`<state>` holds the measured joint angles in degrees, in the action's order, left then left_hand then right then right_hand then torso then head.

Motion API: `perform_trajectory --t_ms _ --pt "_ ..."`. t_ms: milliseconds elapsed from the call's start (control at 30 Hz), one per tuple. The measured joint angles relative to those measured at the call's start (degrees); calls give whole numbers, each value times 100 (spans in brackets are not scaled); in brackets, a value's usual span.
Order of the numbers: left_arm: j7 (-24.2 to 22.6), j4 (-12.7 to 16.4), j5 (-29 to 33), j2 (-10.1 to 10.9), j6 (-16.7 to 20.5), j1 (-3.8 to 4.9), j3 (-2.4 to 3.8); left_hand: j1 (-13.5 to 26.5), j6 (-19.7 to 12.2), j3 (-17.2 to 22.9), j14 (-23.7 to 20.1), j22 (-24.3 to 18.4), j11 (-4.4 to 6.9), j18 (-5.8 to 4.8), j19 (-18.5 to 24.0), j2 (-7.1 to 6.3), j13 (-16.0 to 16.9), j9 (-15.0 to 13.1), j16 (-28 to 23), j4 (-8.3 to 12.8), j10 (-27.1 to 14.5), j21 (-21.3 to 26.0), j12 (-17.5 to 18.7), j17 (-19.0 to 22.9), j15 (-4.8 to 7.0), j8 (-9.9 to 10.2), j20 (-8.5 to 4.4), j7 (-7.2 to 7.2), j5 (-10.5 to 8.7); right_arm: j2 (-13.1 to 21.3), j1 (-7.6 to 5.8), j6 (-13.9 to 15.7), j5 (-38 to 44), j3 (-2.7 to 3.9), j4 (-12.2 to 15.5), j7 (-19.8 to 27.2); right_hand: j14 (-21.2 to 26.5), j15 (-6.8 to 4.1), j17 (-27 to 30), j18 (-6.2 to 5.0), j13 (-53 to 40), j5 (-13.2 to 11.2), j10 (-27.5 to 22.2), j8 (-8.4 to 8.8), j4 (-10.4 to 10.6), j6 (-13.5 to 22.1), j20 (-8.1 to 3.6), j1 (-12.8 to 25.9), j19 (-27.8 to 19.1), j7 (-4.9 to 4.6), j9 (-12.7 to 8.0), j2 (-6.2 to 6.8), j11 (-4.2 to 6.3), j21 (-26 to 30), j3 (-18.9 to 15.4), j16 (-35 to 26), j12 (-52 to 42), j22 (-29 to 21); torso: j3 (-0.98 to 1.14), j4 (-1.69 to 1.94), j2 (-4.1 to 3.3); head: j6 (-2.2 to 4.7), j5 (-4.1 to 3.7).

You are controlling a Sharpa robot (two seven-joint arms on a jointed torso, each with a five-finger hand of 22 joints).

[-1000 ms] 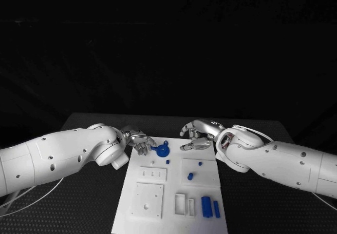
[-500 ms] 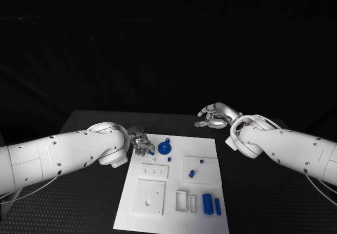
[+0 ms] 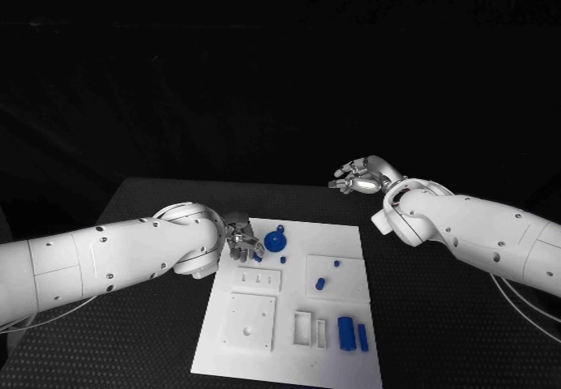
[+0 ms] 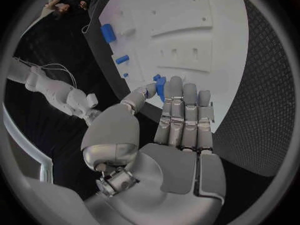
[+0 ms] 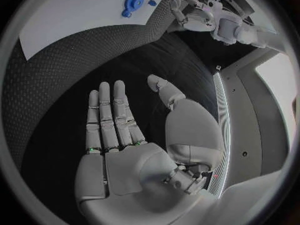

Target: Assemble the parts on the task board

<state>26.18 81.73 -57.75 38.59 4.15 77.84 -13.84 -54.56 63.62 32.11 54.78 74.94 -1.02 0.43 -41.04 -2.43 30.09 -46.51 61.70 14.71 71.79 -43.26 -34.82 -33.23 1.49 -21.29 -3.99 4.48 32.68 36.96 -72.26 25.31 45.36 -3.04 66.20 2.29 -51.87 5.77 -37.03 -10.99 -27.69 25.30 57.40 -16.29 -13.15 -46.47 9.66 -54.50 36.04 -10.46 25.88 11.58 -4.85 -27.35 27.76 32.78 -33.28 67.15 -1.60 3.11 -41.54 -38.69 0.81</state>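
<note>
In the head view, the board (image 3: pixel 293 300) is lying in the middle of the black surface (image 3: pixel 433 324). Six blue parts are showing on it: a gear (image 3: pixel 275 241) near the far edge, a small peg (image 3: pixel 283 260) just below it, a dot (image 3: pixel 336 262) and a short pin (image 3: pixel 319 284) on the raised square to the right, and near the front a thick cylinder (image 3: pixel 346 332) with a thin rod (image 3: pixel 361 337) just beside it. The left hand (image 3: pixel 242 237) is hovering at the board's far left corner, near the gear; whether it is pinching anything cannot be told here. The right hand (image 3: pixel 360 179) is hanging off the board, beyond its far right corner, fingers loosely spread and holding nothing.

In the left wrist view, the left hand (image 4: pixel 169 130) is reaching over the board (image 4: pixel 206 40), long fingers (image 4: pixel 187 110) straight and side by side, the thumb leaning toward them. A small blue part (image 4: pixel 160 85) is sitting at their tips; a grip on it cannot be told. Three more blue parts are lying farther along the board.

In the right wrist view, the right hand (image 5: pixel 134 135) is hovering open past the surface's far edge, empty. The gear (image 5: pixel 133 0) and one small part (image 5: pixel 152 2) are sitting on the board (image 5: pixel 81 10), with the left hand (image 5: pixel 187 10) beside them.
</note>
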Motion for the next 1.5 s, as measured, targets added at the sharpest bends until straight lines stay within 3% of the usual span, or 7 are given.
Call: perform_trajectory --t_ms 367,667,733,900,1067,1267,1500 --pt "70 -83 -18 -104 -17 -140 0 0 17 -8 9 -1 0 0 0 0 7 -13 0 8 19 0 0 1 -9 5 0 1 33 -122 -19 -11 -309 0 -186 109 206 205 397 -2 867 0 -9 -44 9 9 85 -66 -293 -9 -71 -66 -9 248 -23 -374 353 65 31 22 38 -99 -16" --pt "90 -118 -39 -135 -8 -226 3 0 43 -14 11 -1 -8 0 0 1 60 -80 44 14 31 -44 0 -3 -11 34 0 14 34 -170 -22 -64 -377 1 -222 116 214 212 575 -3 1247 -69 -18 -57 -39 19 106 -88 -331 -19 -105 -88 -18 340 -8 -494 456 104 35 18 42 -113 -21" --pt "95 -125 -46 -135 -8 -251 1 0 46 -16 12 -2 -7 0 0 0 76 -119 45 16 33 -44 0 -4 -12 38 0 12 159 -170 -22 -78 -380 1 -223 116 214 212 588 -3 1269 -88 -18 -57 -39 20 119 -88 -344 -20 -111 -88 -18 340 -8 -517 456 107 34 16 40 -116 -23" --pt "100 -150 -73 -161 -13 -293 1 0 49 -19 44 -2 -11 0 -5 0 100 -153 73 20 49 -96 0 -5 6 49 0 11 172 -176 -22 -111 -384 1 -228 113 214 212 605 -4 1316 -88 -19 -57 -45 27 127 -88 -352 -27 -118 -88 -19 363 -14 -517 477 116 30 20 37 -147 -30" --pt "108 -183 -103 -163 -25 -320 1 1 53 -24 119 -2 -4 0 -281 -1 169 -274 320 24 45 -400 -19 -44 57 68 -52 8 178 -185 -22 -140 -384 1 -220 110 233 231 620 -3 1351 -88 -19 -57 -54 27 148 -88 -372 -27 -126 -88 -19 387 -23 -539 477 118 30 19 34 -169 -30" --pt "110 -156 -153 -158 -121 -328 2 1 104 -70 288 -2 54 131 -889 -1 671 -426 1363 70 101 -1651 -830 -363 173 244 -139 -43 241 -185 -22 -169 -384 1 -222 107 254 251 638 -4 1386 -88 -19 -57 -54 28 128 -88 -394 -28 -132 -88 -19 410 -23 -561 477 124 29 19 34 -192 -29" --pt "123 -131 -185 -164 -187 -336 3 1 151 -54 334 -3 75 138 -1078 -1 1211 -552 1958 54 176 -2196 -1713 -587 219 383 -174 -71 241 -190 -22 -195 -383 0 -220 106 254 251 652 40 1425 -88 -19 -57 -54 28 147 -88 -413 -29 -139 -88 -19 431 -23 -561 477 138 29 23 36 -208 -33"
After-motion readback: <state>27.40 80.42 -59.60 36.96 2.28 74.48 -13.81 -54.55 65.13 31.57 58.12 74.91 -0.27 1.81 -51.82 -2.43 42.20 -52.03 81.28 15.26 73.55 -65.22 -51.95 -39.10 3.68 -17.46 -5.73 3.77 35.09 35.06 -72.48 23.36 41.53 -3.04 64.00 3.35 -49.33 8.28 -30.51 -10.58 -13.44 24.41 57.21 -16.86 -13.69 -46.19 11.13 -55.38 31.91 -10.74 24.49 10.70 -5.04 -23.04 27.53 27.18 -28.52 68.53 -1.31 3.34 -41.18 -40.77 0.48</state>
